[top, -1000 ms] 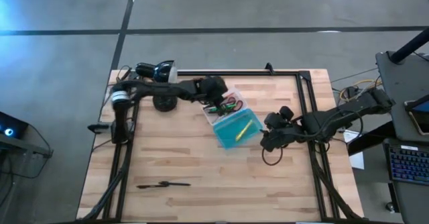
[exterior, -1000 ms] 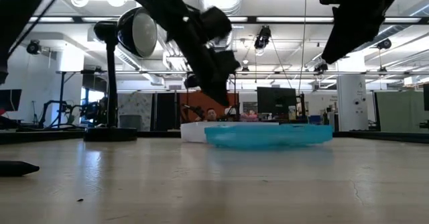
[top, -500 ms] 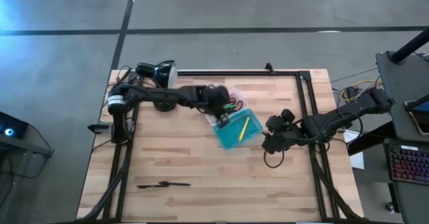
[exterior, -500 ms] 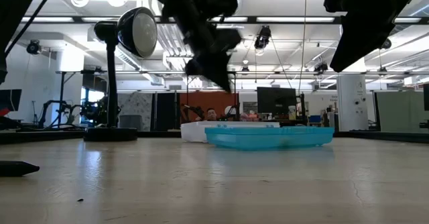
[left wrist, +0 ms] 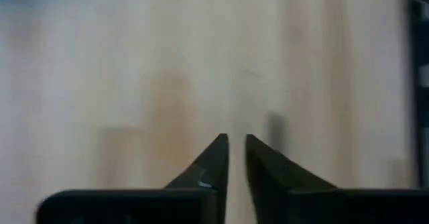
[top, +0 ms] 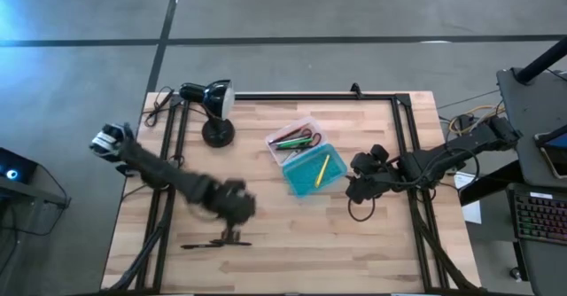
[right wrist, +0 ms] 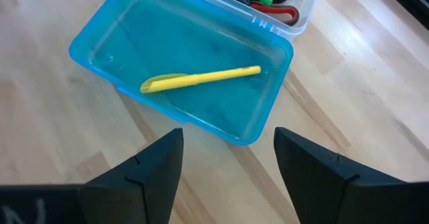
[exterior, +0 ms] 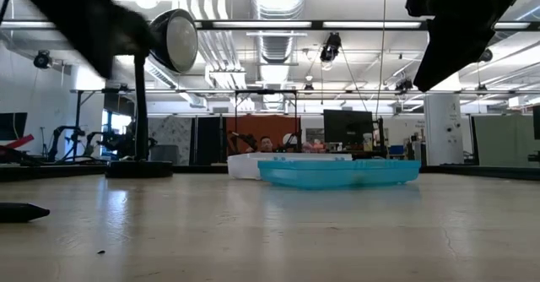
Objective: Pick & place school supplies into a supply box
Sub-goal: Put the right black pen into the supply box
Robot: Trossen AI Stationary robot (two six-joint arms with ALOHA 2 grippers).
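The supply box [top: 306, 159] lies open in the middle of the table. Its clear half [top: 294, 138] holds red-handled scissors [right wrist: 278, 9] and a green marker [top: 288, 142]. A yellow pencil [right wrist: 201, 78] lies in the teal half [right wrist: 181, 76]. A dark pen [top: 213, 243] lies flat near the table's near-left edge. My left gripper [left wrist: 236, 142] hangs shut and empty over bare wood just beyond that pen, and is blurred in every view. My right gripper [right wrist: 228, 150] hovers open and empty to the right of the teal half.
A black desk lamp [top: 213, 110] stands at the far-left corner. Dark frame rails [top: 403, 154] run along the table's sides and far edge. A cable loop [top: 359, 209] hangs by the right wrist. Bare wood lies between the box and the near edge.
My left arm has swung fast from over the box's clear half toward the table's near-left, ending just beyond the dark pen. The right arm has kept still.
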